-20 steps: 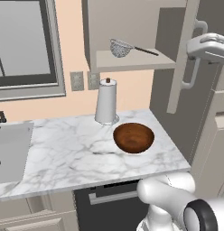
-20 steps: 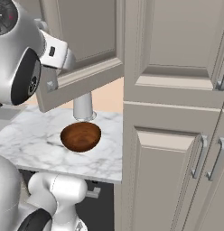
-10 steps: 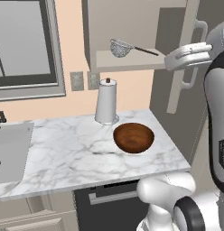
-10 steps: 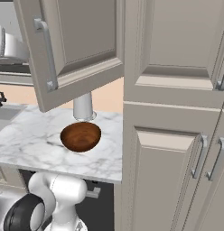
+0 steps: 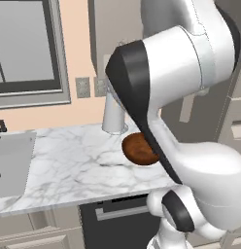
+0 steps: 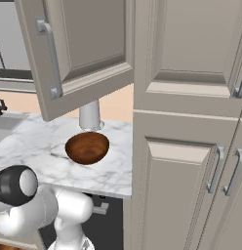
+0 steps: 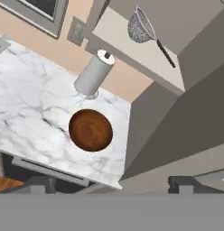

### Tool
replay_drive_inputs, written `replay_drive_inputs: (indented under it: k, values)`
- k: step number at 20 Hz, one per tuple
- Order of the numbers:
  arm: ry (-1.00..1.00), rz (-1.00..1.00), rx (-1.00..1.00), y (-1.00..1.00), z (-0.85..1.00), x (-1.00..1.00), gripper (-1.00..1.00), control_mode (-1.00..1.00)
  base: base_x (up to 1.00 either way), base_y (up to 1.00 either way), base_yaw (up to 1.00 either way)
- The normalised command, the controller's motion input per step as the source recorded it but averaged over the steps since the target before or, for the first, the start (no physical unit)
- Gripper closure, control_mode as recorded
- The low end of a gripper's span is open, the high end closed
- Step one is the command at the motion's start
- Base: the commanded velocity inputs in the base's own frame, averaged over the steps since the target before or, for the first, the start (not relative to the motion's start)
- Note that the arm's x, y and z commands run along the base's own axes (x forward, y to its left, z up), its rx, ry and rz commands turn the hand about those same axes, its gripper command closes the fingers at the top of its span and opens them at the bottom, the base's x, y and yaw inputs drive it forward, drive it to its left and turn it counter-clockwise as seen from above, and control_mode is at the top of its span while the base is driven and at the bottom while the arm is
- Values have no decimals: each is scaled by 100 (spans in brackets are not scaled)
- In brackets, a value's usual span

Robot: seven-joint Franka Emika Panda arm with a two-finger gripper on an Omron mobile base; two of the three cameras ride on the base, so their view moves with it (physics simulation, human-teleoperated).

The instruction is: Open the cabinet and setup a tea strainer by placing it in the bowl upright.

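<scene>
The cabinet [image 6: 84, 44] has its door swung open, the silver bar handle [image 6: 50, 58] facing me. In the hand view the tea strainer [image 7: 141, 28] lies on the inner shelf [image 7: 132, 49], mesh basket to the left and thin handle pointing right. The brown bowl [image 7: 90, 130] sits on the marble counter below the shelf, also seen as the bowl [image 6: 87, 148] and, half hidden by my arm, the bowl [image 5: 136, 148]. My gripper [image 7: 111, 186] is open and holds nothing, well back from the shelf and above the counter's front edge.
A white paper towel roll [image 7: 93, 74] stands just behind the bowl. The open door [image 7: 177, 122] hangs to the right of the bowl. Tall grey cabinets [image 6: 191, 146] flank the counter on the right. A sink [image 5: 10, 165] is at the far left.
The gripper opened and let go of the door handle. The arm pulled back from the door and now blocks much of the left base view. The door stays open.
</scene>
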Motion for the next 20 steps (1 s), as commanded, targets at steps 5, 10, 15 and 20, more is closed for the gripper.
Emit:
replay_drive_inputs:
  k: [5,10,15,20]
  values:
    - [33,7,-57,24,-32,46,-100,-100,0,0,0]
    - [30,9,-33,2,-12,30,-100,-100,0,0,0]
    - [41,9,-12,-14,-29,30,-100,-100,0,0,0]
    - [33,3,-5,-34,-34,1,-100,-100,0,0,0]
